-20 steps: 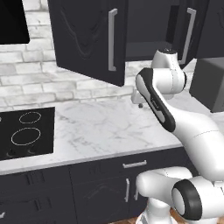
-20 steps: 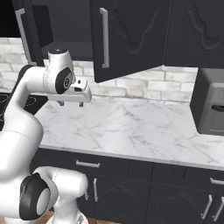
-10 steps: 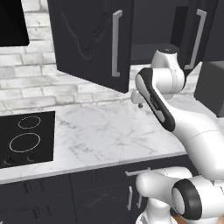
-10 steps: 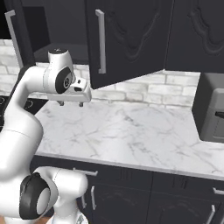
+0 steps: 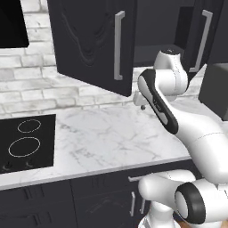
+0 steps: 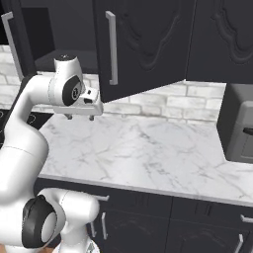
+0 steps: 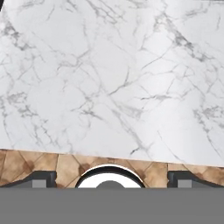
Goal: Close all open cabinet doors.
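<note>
Running the whole width of the room, the white marble counter (image 5: 102,138) sits bare and veined below the black upper cabinets. Two of the cabinet doors (image 5: 93,42) stand swung out over it, each with a long silver bar handle: one hangs wide open on the left of the left base view, the other (image 5: 200,35) is ajar just behind the arm's upper joint. From the right base view the nearer open door (image 6: 143,44) juts toward the room, with a closed door (image 6: 222,39) beside it. A black cooktop (image 5: 26,142) is set into the counter at the left, and a grey boxy appliance (image 6: 237,123) stands at the right. The gripper (image 6: 79,117) hovers above the marble under the open cabinet, pointing down, its fingers spread wide and holding nothing.
</note>
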